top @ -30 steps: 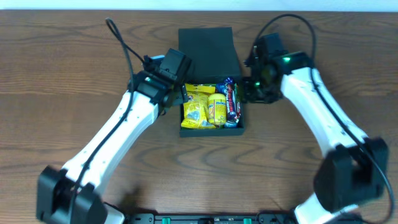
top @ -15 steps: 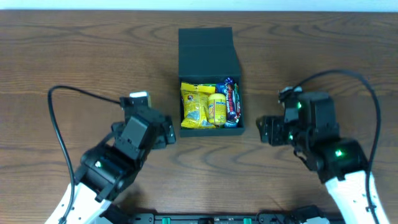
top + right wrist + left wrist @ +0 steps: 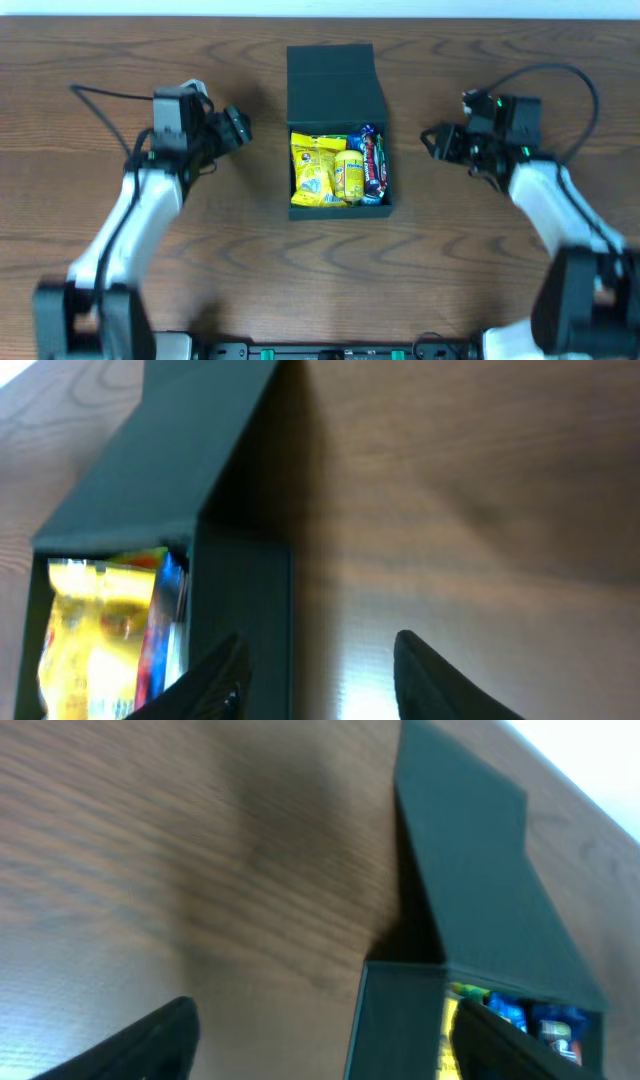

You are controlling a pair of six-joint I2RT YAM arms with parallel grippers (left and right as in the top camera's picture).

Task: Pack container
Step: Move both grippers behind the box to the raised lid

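Observation:
The dark teal container (image 3: 385,100) stands at the table's middle, flap lid (image 3: 333,82) open toward the far side. Inside lie yellow snack packets (image 3: 318,170) and a red and blue bar (image 3: 372,160). My left gripper (image 3: 238,127) is open and empty, left of the box and apart from it. My right gripper (image 3: 432,140) is open and empty, right of the box. The left wrist view shows the lid (image 3: 470,870) and box wall (image 3: 395,1020) between open fingers (image 3: 320,1040). The right wrist view shows the box wall (image 3: 245,600), the packets (image 3: 95,620) and open fingers (image 3: 320,680).
A wooden table (image 3: 330,270) spans the overhead view. Black cables trail from both arms: one on the left (image 3: 110,95), one on the right (image 3: 570,75). A dark rail runs along the table's near edge (image 3: 330,350).
Both arms have swung from near the table's front toward the far side, ending level with the box on either side. A second ago both grippers were right at the box's sides.

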